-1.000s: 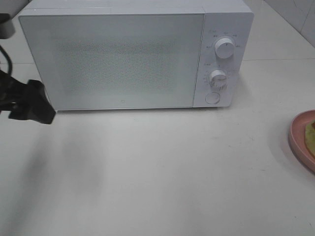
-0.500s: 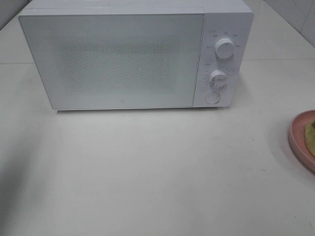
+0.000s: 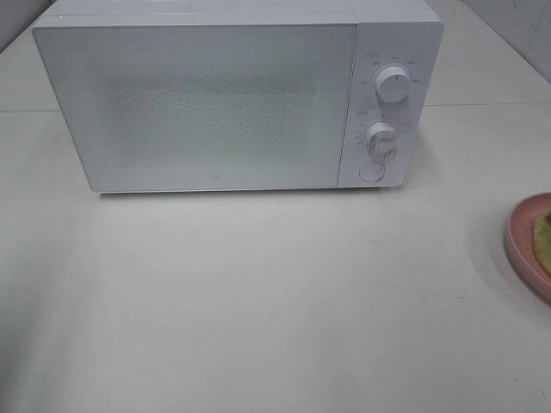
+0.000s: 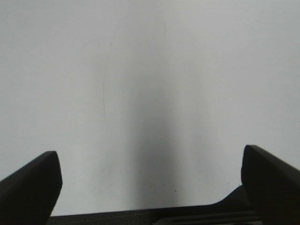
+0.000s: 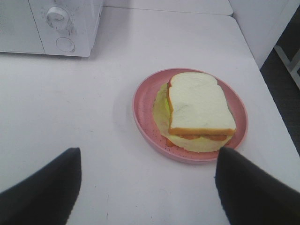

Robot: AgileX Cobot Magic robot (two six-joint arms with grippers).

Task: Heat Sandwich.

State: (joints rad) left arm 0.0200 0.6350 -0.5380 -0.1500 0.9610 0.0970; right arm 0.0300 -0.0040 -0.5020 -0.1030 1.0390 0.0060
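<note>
Exterior high, microwave (image 3: 241, 95): white, door shut, at the back of the pale worktop (image 3: 258, 301); two dials and a round button on its right panel.
Exterior high, pink plate (image 3: 527, 245): at the right edge, only partly in frame; neither arm visible.
Left wrist, left claw (image 4: 150, 180): jaws spread wide, nothing between them, bare worktop below.
Right wrist, right claw (image 5: 147, 187): jaws wide apart, empty, above the worktop, near the plate.
Right wrist, sandwich (image 5: 199, 105): lies on the pink plate, white bread on top, yellow-green filling showing at the edges; microwave well apart.
</note>
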